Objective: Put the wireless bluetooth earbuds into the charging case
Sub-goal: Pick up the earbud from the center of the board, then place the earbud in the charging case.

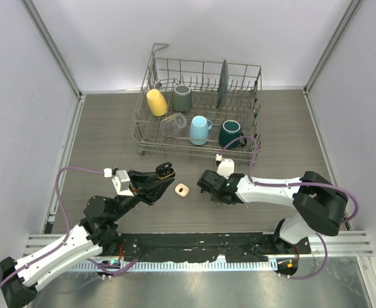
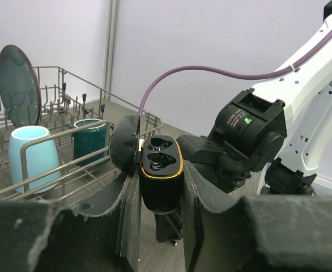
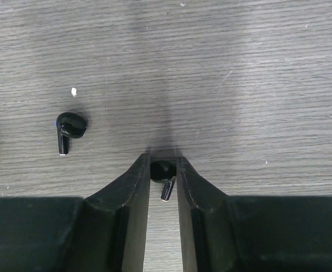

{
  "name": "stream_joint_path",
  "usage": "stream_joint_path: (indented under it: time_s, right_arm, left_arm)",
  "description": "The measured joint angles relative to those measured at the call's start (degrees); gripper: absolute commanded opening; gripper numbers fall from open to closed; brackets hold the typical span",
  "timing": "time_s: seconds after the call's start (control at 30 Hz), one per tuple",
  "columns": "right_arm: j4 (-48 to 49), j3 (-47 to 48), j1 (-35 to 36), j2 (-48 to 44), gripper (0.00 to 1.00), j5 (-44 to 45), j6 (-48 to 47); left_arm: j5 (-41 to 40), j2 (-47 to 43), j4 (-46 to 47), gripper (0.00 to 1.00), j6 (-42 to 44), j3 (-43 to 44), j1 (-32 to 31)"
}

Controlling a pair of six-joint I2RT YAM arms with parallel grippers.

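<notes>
Currently a black earbud (image 3: pixel 162 171) is pinched at the very tips of the right gripper (image 3: pixel 162 163), which is closed on it. The head is clamped and the stem is seen trailing back between the fingers. The earbud is not lifted off the tabletop (image 3: pixel 239 85).

A second earbud (image 3: pixel 71 126), also black, is seen lying loose on the tabletop, well apart to the left of the right gripper in its wrist view.

The case (image 2: pixel 161 161) is clamped by the left gripper (image 2: pixel 160 192), closed across its sides below the orange rim. It is held off the tabletop with the lid (image 2: pixel 125 150) swung open to the left. Two wells are exposed and are judged empty, though glare makes this uncertain.

A small cream item (image 1: pixel 181 190) is seen between the two grippers; what it is cannot be told.

Handling, as judged:
- The earbud is likely very light, hard and glossy, so it is slippery in a tip pinch and can easily twist or be squirted out.
- It is best held across the head, with the stem left free to enter the well first.
- The case is taken to be rigid and smooth. A side grip below the rim is preferred, with the lid and wells kept unobstructed.
</notes>
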Motion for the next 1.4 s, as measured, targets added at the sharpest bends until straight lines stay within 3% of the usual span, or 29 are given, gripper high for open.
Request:
stream_joint_path:
  time_s: [0.33,0.47,0.6,0.8,1.13,1.4]
  right_arm:
    - [-0.02,0.00,0.00,-0.17,0.09,0.15,-0.17]
    - [0.39,-0.63,0.33,-1.55,0.07,0.00,-1.14]
    - [0.55,-1.55,1.29,-8.35,0.01,0.96,-2.80]
    - [2.10,-1.36,3.78,-21.66,0.01,4.79,-6.14]
    - [4.02,5.38,15.69,-29.68,0.01,19.91,-16.13]
    - [22.18,7.65,27.19,-30.34,0.01,31.19,-34.88]
  left_arm:
    - [0.00,0.02,0.00,0.00,-0.13,0.00,0.00]
    - [0.00,0.07,0.00,0.00,-0.15,0.00,0.00]
    - [-0.24,0.17,0.00,0.00,-0.15,0.00,0.00]
    - [-0.48,1.05,0.02,0.00,-0.39,0.02,0.00]
    - [-1.29,4.20,0.15,0.00,-1.18,0.02,0.00]
    - [-1.25,5.79,0.44,0.00,-1.22,0.04,0.00]
